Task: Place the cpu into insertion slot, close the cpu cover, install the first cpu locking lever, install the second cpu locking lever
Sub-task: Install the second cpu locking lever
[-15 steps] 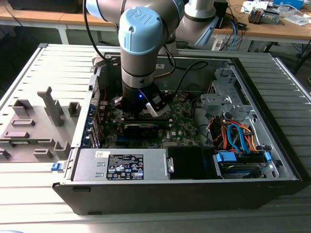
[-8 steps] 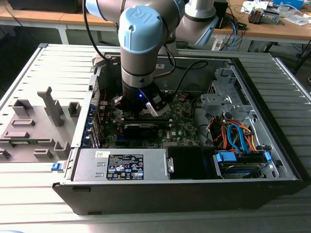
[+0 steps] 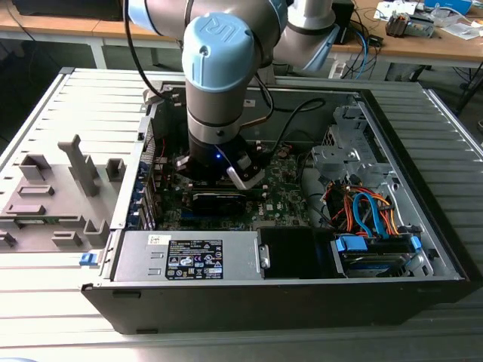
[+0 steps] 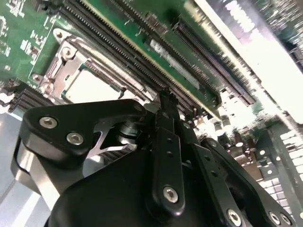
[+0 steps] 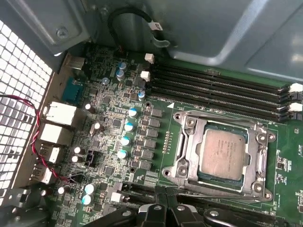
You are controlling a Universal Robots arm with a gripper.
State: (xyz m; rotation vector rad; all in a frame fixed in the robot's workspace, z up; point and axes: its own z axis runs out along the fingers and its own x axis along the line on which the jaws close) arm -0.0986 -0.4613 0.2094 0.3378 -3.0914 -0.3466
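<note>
Gripper [image 4: 163,101] pointing straight down, clenched and empty, hangs just beside the cpu [image 5: 222,153] seated in the insertion slot [image 5: 187,156].

The arm [image 3: 219,83] is silver-grey tube with a light-blue round joint cap [image 3: 220,41] and black cables along it. Its wrist carries a black collar with a small blue light. The gripper [image 4: 163,101] is black linkage, fastened with silver screws.

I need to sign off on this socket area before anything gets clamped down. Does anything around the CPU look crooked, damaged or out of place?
Nothing stands out. In the first wrist view the cpu lies flat and square in the insertion slot, edges parallel to the metal frame, with no visible damage. The gripper sits at the socket's edge, holding nothing.
</note>
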